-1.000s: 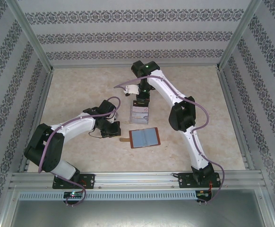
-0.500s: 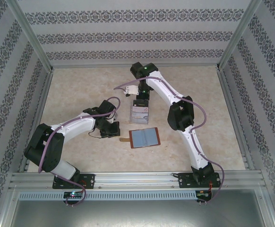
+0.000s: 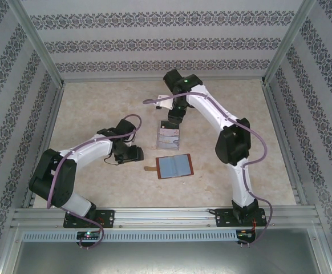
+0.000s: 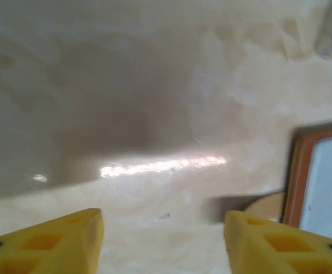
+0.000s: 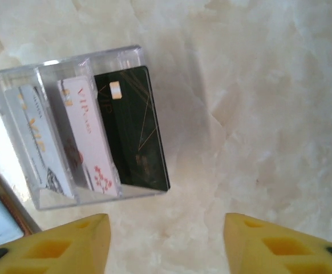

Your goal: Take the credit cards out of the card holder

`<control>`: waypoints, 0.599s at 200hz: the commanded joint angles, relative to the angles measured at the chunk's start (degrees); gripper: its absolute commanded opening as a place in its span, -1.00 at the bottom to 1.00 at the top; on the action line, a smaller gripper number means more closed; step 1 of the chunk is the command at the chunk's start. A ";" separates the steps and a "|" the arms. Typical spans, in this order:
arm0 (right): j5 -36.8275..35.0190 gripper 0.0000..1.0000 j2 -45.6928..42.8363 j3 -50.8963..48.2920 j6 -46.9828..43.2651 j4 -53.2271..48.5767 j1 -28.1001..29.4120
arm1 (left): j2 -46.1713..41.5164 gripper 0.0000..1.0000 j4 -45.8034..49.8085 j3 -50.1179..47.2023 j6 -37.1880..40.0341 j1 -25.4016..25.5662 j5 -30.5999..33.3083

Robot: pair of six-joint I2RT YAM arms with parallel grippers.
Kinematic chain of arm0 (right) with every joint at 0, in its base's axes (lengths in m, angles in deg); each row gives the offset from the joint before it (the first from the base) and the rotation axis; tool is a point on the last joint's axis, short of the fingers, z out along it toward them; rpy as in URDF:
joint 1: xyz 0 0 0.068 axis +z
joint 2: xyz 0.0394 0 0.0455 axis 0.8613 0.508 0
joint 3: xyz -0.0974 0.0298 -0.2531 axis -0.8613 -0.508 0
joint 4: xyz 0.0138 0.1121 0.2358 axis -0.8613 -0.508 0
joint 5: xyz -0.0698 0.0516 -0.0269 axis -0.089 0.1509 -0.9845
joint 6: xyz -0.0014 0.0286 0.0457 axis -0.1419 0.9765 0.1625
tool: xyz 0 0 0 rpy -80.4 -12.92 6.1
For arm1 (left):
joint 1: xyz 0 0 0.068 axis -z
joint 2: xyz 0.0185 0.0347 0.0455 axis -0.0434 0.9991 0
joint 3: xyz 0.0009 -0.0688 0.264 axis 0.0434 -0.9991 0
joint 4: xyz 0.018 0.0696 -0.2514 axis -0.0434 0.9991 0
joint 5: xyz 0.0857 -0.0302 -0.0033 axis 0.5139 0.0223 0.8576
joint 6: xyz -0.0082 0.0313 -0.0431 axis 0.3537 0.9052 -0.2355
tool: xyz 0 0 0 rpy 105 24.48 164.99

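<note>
Lying open, the card holder sits just right of the spread left claw, the nearer one. The right claw hangs spread beyond it.

Beige table: card holder, tray

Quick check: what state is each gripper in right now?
Left gripper: open, holding nothing, near the card holder.
Right gripper: open, holding nothing, near the clear tray with the credit cards.
</note>
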 commanded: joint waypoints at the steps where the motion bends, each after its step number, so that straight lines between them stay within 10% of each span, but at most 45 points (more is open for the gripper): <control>1: -1.43 0.27 -5.84 -7.87 5.42 6.01 -0.51 | -1.30 0.66 0.43 1.91 2.26 -1.88 3.91; 21: -2.45 0.54 -10.93 -15.86 8.51 10.71 -1.06 | -0.77 1.00 -0.20 2.47 3.58 -3.58 5.07; 30: -2.72 0.95 -13.23 -19.53 10.14 12.64 -1.51 | -0.65 1.00 -0.46 2.70 4.25 -4.23 6.39; 120: -4.42 0.96 -35.11 -60.14 29.85 50.02 -14.16 | -8.42 1.00 -16.40 -3.85 15.42 -12.18 28.39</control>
